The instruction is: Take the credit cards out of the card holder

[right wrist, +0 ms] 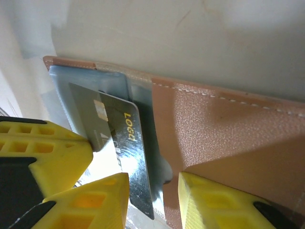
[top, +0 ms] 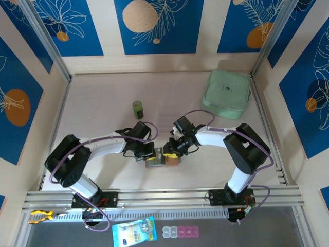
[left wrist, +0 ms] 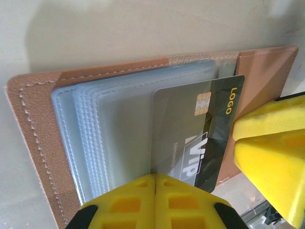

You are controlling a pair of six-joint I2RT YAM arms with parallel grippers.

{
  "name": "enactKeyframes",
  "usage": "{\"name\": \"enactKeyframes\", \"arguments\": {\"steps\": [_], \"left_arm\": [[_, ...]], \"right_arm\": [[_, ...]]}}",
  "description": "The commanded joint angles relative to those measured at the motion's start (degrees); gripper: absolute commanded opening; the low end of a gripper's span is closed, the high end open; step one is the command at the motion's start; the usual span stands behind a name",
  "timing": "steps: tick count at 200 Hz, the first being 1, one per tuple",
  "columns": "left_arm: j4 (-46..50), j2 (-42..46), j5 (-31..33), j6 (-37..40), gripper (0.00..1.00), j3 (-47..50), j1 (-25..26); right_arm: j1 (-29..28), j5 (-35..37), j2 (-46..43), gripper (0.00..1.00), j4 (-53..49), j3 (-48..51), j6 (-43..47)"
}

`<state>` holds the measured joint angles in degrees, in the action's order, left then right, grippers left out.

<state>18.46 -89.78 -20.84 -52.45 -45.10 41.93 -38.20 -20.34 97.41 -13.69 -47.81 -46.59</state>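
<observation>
The card holder [left wrist: 38, 124] lies open on the table, tan leather outside [right wrist: 224, 129], with clear pocket sleeves [left wrist: 119, 124] inside. A dark credit card [left wrist: 200, 129] printed VIP and LOGO sticks partway out of a sleeve toward the right. My left gripper [left wrist: 155, 179] is shut at the near edge of the sleeves, beside the card's inner end. My right gripper [right wrist: 152, 183] stands open, its fingers [right wrist: 209, 200] straddling the card's free end [right wrist: 128, 143] and the leather flap. In the top view both grippers [top: 149, 153] [top: 172, 151] meet over the holder [top: 154, 162].
A mint-green case [top: 226, 94] sits at the back right and a small green bottle [top: 138, 109] stands behind the left arm. A printed packet [top: 133, 231] and small pill boxes [top: 180, 232] lie in front of the rail. Walls enclose the table.
</observation>
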Motion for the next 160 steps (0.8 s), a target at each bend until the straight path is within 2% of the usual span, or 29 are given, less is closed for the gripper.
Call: {"name": "enactKeyframes", "arguments": {"steps": [1,160], "left_arm": [[1.27,-0.48,1.81,-0.38,0.05,1.37,0.21],[0.48,-1.23,1.15,-0.47,0.06,1.76,-0.05]], "right_arm": [[0.32,-3.57,0.23,0.34,2.25,1.09,0.90],[1.46,-10.26,3.74,0.28,9.47,2.54,0.80]]}}
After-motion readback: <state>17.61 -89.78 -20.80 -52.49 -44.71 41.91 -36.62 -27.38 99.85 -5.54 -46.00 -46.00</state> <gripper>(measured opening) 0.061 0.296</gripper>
